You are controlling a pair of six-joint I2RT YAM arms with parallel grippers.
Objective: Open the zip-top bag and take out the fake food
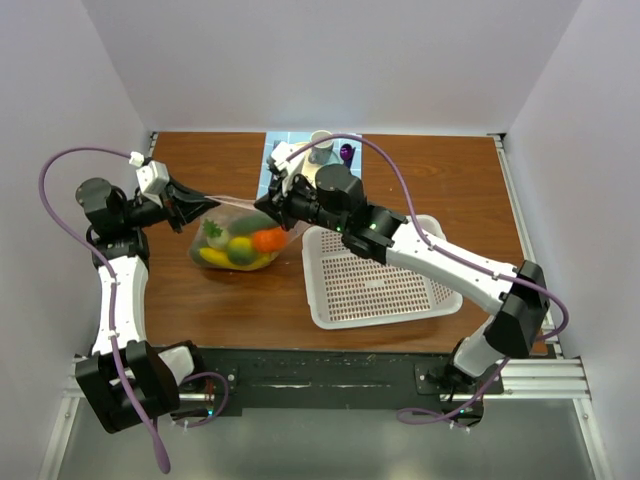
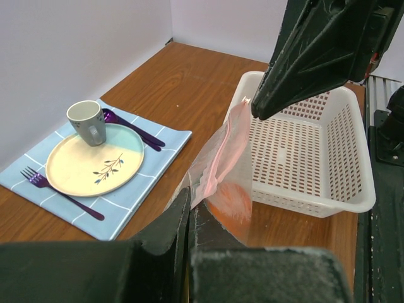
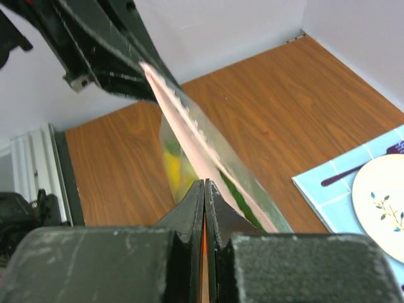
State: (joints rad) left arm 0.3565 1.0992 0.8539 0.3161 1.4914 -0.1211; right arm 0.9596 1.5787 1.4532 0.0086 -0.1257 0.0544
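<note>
The zip-top bag (image 1: 240,213) hangs stretched between the two claws over the left half of the table (image 1: 420,170), at about nine o'clock from the white basket (image 1: 322,300). The fake food (image 1: 240,248) sits in its low belly (whether the belly touches the wood I cannot tell). The left gripper (image 1: 203,206) is closed on the pink strip at the bag's ten o'clock corner, and the right gripper (image 1: 268,207) is pinched shut on the same strip at two o'clock. The main risk, I think, is that both claws pull along the strip and not across it. Then the zipper only tightens, and the thin film may slip out of the hard pads or tear near a corner. If one side lets go, the load will swing and the round pieces can roll away. The bag is clear, crinkled, soft plastic; the food is glossy and smooth, one orange ball among yellow and green rounded forms. The basket is stiff, rectangular and full of small holes. At twelve o'clock lies a blue checked placemat (image 2: 158,140) with a round pale plate (image 2: 95,165), a grey cup (image 2: 87,122), a purple spoon (image 2: 136,131) and a fork (image 2: 36,178).
</note>
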